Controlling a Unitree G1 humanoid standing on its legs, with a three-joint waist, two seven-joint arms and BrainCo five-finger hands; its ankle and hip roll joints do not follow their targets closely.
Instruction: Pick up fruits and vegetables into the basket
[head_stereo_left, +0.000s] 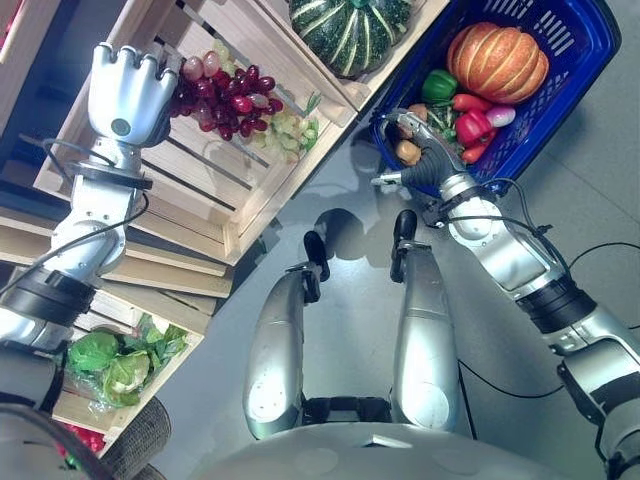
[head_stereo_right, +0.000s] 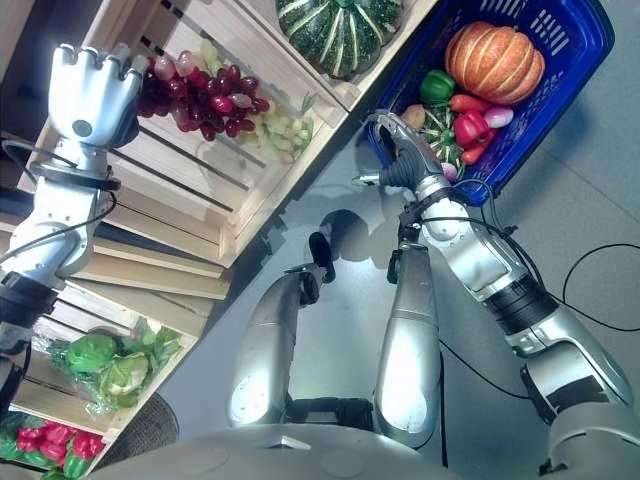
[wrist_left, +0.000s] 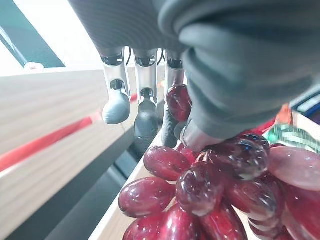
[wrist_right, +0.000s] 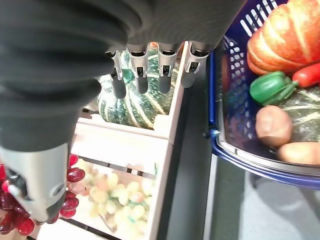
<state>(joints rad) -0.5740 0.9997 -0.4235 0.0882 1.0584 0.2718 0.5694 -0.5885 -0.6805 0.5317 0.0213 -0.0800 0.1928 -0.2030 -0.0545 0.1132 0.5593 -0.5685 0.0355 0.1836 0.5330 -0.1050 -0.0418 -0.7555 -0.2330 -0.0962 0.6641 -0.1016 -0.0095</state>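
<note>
A bunch of red grapes (head_stereo_left: 225, 100) lies in a slatted wooden crate (head_stereo_left: 200, 190), with green grapes (head_stereo_left: 290, 130) beside it. My left hand (head_stereo_left: 130, 85) is over the bunch's left end. In the left wrist view its fingers (wrist_left: 145, 110) are curled closed on the red grapes (wrist_left: 200, 185), with the thumb resting on them. The blue basket (head_stereo_left: 590, 60) holds an orange pumpkin (head_stereo_left: 497, 62), a green pepper (head_stereo_left: 438, 85), red peppers (head_stereo_left: 472, 127) and potatoes (head_stereo_left: 408, 152). My right hand (head_stereo_left: 425, 160) hovers at the basket's near rim, its fingers (wrist_right: 142, 75) relaxed and empty.
A striped green squash (head_stereo_left: 350, 30) fills the neighbouring crate, between the grapes and the basket. A lower crate at the left holds leafy greens (head_stereo_left: 110, 360), and red peppers (head_stereo_right: 55, 440) lie below that. Grey floor runs between the crates and the basket.
</note>
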